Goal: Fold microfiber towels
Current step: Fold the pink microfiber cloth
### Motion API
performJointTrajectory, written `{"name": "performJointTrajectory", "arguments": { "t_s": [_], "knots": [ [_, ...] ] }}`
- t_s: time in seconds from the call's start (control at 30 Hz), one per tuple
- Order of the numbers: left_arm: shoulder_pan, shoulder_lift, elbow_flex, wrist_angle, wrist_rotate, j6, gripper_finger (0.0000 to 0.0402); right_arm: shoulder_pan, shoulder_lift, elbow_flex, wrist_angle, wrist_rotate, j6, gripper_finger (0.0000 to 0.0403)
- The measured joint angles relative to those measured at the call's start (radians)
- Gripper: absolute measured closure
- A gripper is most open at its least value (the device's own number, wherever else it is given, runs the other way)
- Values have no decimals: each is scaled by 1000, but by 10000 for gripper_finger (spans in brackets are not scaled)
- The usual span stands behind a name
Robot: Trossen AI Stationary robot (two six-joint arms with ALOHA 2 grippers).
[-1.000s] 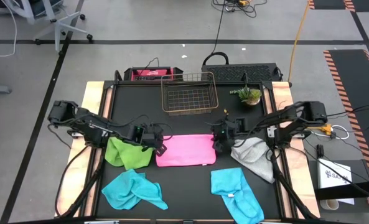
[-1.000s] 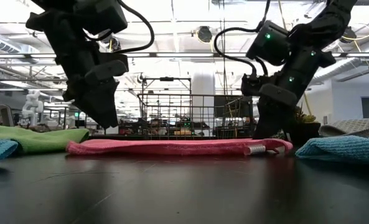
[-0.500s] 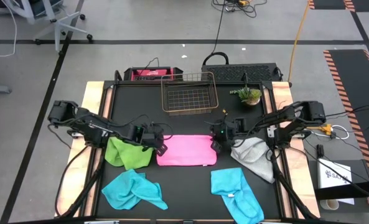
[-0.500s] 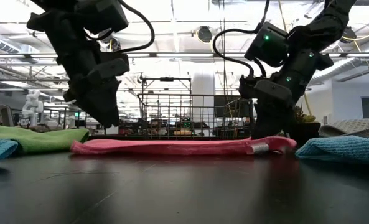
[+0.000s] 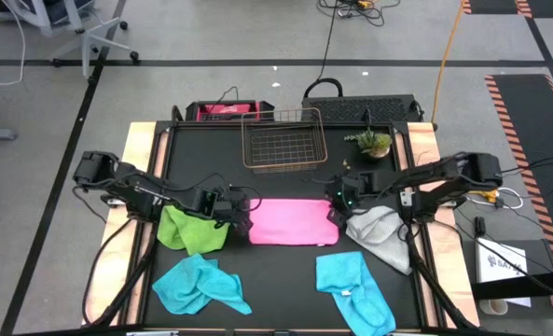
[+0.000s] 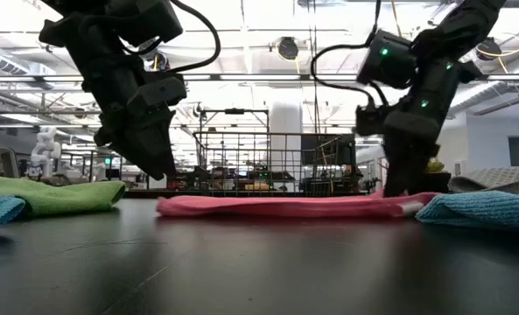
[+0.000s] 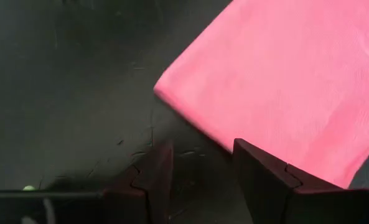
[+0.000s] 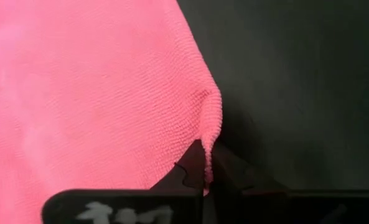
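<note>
Right fingers (image 8: 204, 163) pinch the flat pink microfiber towel's (image 5: 292, 222) right edge; left fingers (image 7: 200, 177) hover parted. Green (image 5: 194, 230), grey (image 5: 380, 233) and both turquoise cloths (image 5: 198, 285) lie unfolded.

Even overhead light; soft shadows under the pink towel (image 5: 292, 222). Low view strongly backlit by ceiling lamps, arms silhouetted, near tabletop (image 6: 259, 271) blurred with dull glare.

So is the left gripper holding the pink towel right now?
No, in the left wrist view the left gripper stands open over bare table, with the pink towel beside its fingers, not between them.
</note>
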State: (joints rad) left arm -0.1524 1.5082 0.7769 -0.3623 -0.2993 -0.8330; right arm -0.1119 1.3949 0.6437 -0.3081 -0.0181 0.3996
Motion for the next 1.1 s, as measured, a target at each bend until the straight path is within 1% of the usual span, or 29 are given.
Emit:
{"name": "performJointTrajectory", "arguments": {
  "t_s": [0.1,0.2,0.33,0.53,0.73,0.9,1.1],
  "knots": [
    [0,0,0,3,0,0,229,1,-54,0,-55,13,-2,401],
    [0,0,0,8,-1,0,229,0,-83,0,-45,16,1,401],
    [1,0,0,21,-11,5,229,1,-93,0,-40,14,33,402],
    [1,0,0,28,-12,-3,229,0,-93,0,-12,-51,135,402],
    [1,14,0,51,-39,30,229,0,-93,1,73,-114,256,402],
    [1,23,1,85,-42,45,229,0,-93,1,194,-118,327,402],
    [1,25,0,79,-42,60,229,0,-93,2,302,-116,445,403]
  ]
}}
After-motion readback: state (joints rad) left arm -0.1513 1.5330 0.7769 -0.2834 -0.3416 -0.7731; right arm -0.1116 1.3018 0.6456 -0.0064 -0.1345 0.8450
